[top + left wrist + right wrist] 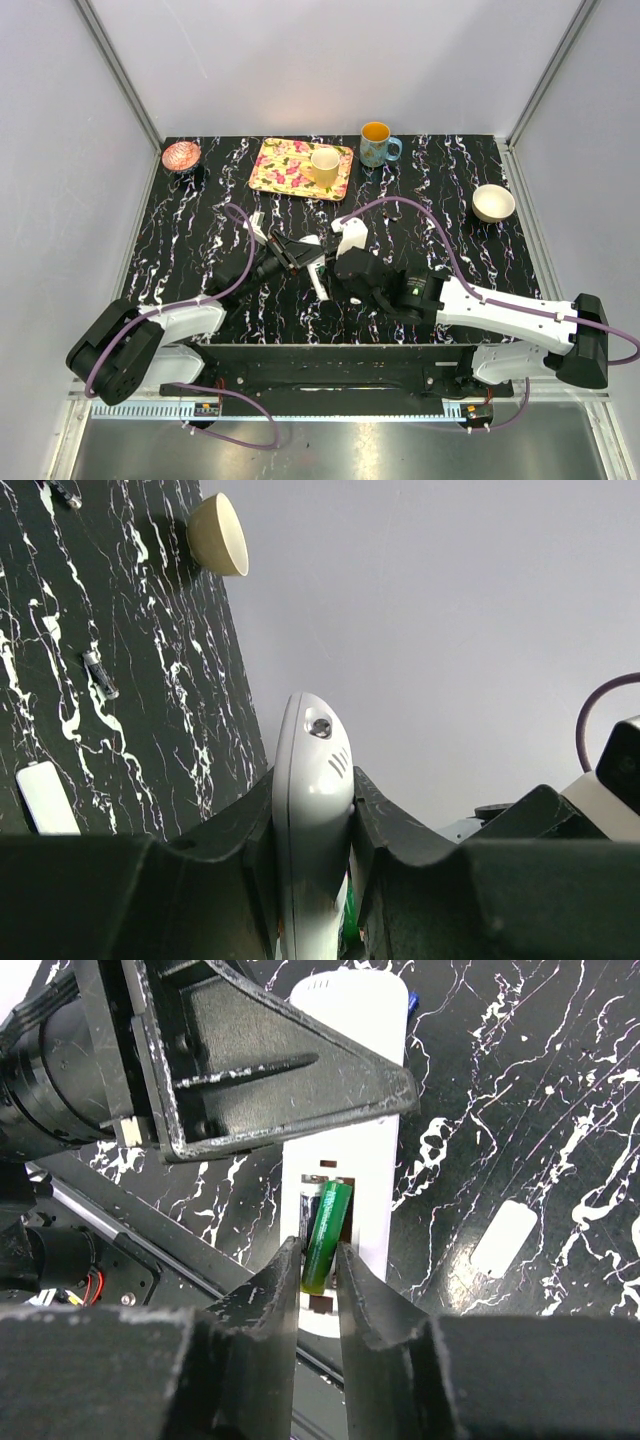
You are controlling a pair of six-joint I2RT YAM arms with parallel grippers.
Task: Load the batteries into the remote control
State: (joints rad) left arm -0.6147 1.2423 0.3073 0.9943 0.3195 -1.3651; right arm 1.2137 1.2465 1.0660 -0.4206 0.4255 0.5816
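My left gripper [312, 815] is shut on the white remote control [310, 780] and holds it above the table, its open recess facing my right wrist camera. The remote control [372, 1165] has one dark battery [308, 1210] seated in the recess. A green battery [325, 1232] leans tilted in the recess, top end in. My right gripper [320, 1260] straddles its lower end, jaws slightly apart, a thin gap at the right finger. In the top view both grippers meet at the table's middle around the remote control [319, 277]. A loose dark battery [100, 675] lies on the table.
A small white oblong piece [503, 1238] lies on the black marbled table right of the remote. At the back stand a floral tray [285, 168] with a yellow cup [324, 165], a blue mug [377, 145], a pink bowl [181, 156] and a cream bowl [493, 203].
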